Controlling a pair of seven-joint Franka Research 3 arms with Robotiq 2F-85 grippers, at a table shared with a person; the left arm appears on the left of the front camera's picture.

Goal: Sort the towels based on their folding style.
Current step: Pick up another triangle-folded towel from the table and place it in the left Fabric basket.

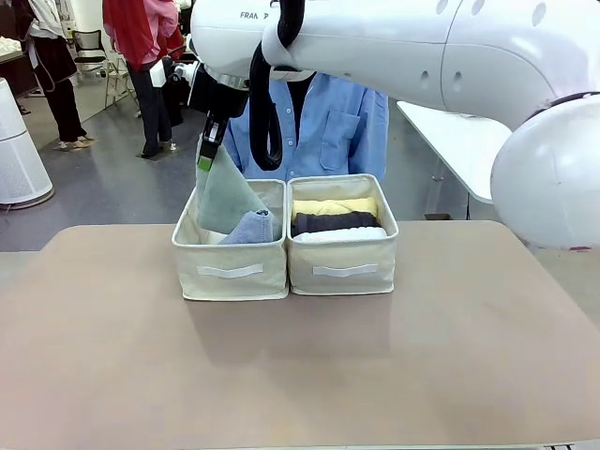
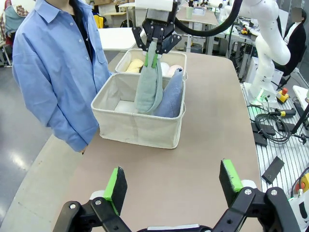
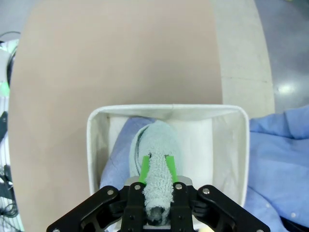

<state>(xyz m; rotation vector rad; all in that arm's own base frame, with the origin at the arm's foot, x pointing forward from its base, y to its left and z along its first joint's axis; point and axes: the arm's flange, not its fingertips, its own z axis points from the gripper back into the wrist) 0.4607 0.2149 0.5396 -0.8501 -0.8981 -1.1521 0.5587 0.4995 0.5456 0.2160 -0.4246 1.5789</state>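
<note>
Right gripper (image 1: 208, 150) is clamped on the narrow tip of the grey-green cone towel (image 1: 225, 195), which hangs straight below it into the left fabric box (image 1: 230, 267), touching the grey-blue cone towel (image 1: 251, 228); left gripper (image 2: 174, 181) spread wide, holding nothing, over bare table (image 2: 207, 145).

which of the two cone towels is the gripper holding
The grey-green cone towel, pinched at its tip by the right gripper over the left box; the grey-blue cone towel rests loose inside it.

Boxes: two beige fabric boxes (image 1: 231, 269) side by side, touching, at the table's back edge.
Table: matte tan tabletop (image 1: 300, 375).
Person: blue-shirted person (image 2: 53, 72) just behind the boxes.
Background: white ribbed cylinder (image 1: 19, 159), perhaps an air purifier.
</note>
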